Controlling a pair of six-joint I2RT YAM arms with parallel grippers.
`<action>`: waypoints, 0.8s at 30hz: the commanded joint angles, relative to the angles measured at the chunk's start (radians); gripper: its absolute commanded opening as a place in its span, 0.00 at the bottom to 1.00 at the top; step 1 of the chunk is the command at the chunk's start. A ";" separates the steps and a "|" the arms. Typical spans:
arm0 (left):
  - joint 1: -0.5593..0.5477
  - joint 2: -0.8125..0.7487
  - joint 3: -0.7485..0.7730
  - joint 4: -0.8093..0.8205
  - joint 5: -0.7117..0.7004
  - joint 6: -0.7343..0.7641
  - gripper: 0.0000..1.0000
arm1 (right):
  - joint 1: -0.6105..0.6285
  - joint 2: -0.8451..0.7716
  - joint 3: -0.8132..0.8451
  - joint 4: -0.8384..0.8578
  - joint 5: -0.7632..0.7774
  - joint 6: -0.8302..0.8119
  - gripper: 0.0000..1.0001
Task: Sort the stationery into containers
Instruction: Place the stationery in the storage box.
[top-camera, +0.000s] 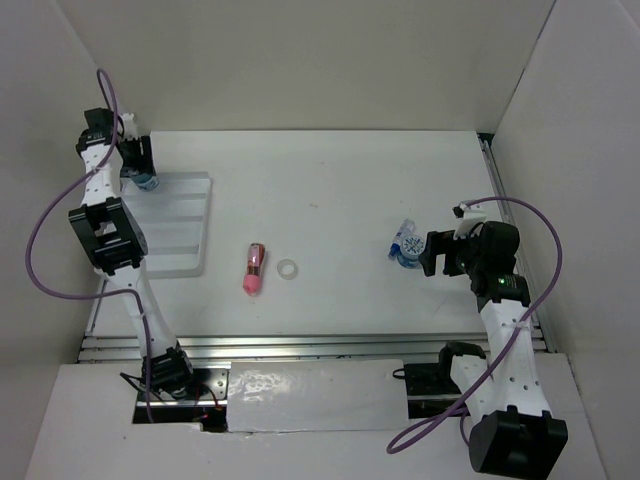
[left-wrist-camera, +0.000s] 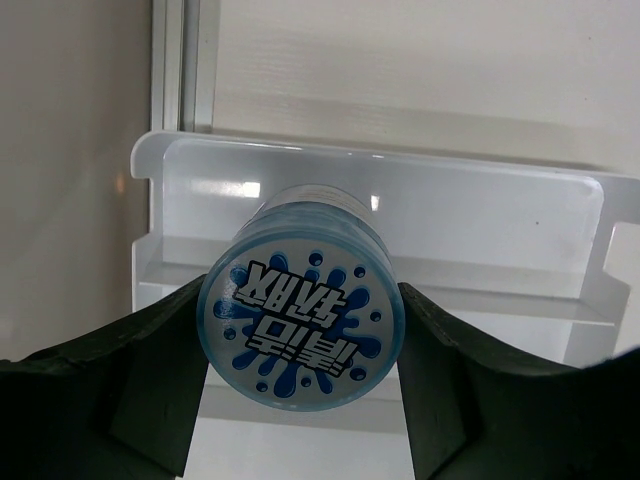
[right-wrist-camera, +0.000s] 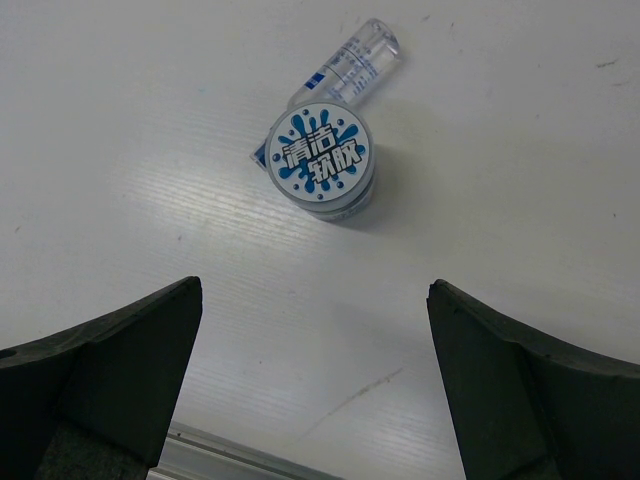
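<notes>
My left gripper (top-camera: 137, 166) is shut on a round blue pot (top-camera: 146, 182) with a white patterned top and holds it over the far left corner of the white ridged tray (top-camera: 185, 235). In the left wrist view the pot (left-wrist-camera: 300, 325) sits between both fingers of the left gripper (left-wrist-camera: 302, 288), above the tray (left-wrist-camera: 420, 195). My right gripper (top-camera: 428, 256) is open and empty, just right of the second blue pot (top-camera: 408, 250). A clear-blue tube (top-camera: 404, 229) lies against that pot. The right wrist view shows this pot (right-wrist-camera: 322, 155) and tube (right-wrist-camera: 352, 60) ahead of the open right gripper (right-wrist-camera: 315, 290). A pink stubby cylinder (top-camera: 254, 270) and a small white ring (top-camera: 288, 269) lie mid-table.
White walls enclose the table on the left, back and right. A metal rail (top-camera: 320, 347) runs along the near edge, and another runs down the right side (top-camera: 492, 180). The tray's compartments in view hold nothing.
</notes>
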 joint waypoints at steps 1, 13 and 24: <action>-0.014 0.019 0.053 0.058 -0.005 -0.001 0.19 | -0.004 0.005 -0.007 0.058 0.010 -0.005 1.00; -0.035 0.057 0.032 0.078 -0.031 -0.006 0.26 | -0.006 0.013 -0.009 0.060 0.015 -0.007 1.00; -0.040 0.079 -0.002 0.073 -0.042 0.000 0.47 | -0.007 0.010 -0.012 0.065 0.016 -0.007 1.00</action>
